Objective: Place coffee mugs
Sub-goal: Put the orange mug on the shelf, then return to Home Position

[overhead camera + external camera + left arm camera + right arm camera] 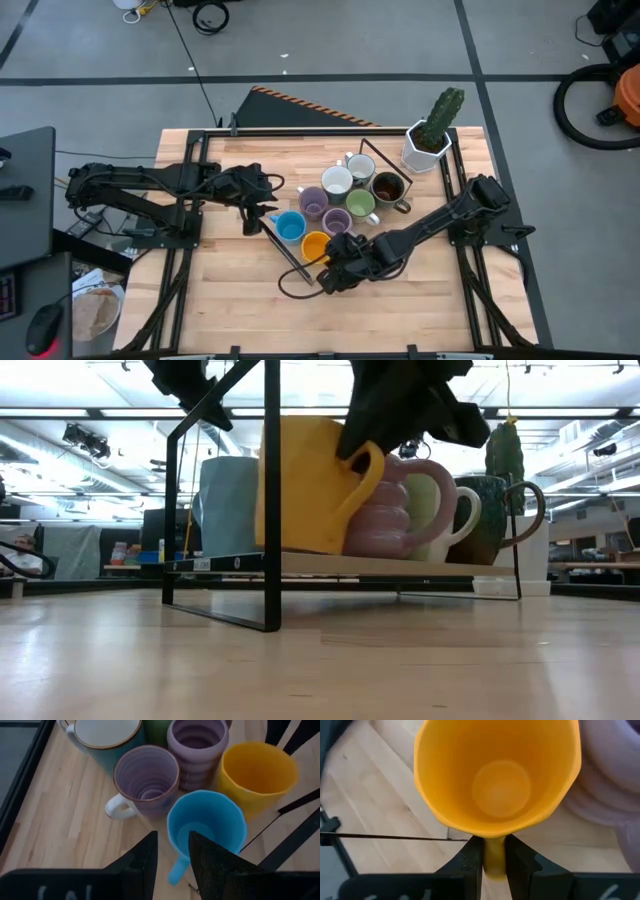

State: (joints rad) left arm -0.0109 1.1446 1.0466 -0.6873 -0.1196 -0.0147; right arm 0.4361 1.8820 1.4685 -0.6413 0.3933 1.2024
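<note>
Jaws of right gripper (493,851) are clamping orange mug (497,775) handle on rack (270,510); left gripper (172,855), jaws apart, is hovering by blue mug (206,827); placement looks nearly complete.

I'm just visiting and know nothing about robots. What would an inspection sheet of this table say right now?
Surface: wooden table, carrying a black wire rack.
Job's things: mugs clustered together, among them the orange mug, blue mug and white mug.
Clutter: cactus pot at a table corner.
Grippers: right gripper shut on the orange mug's handle; left gripper open at the blue mug.
Cables: black cable on the floor.
Surroundings: grey floor, vacuum.
</note>
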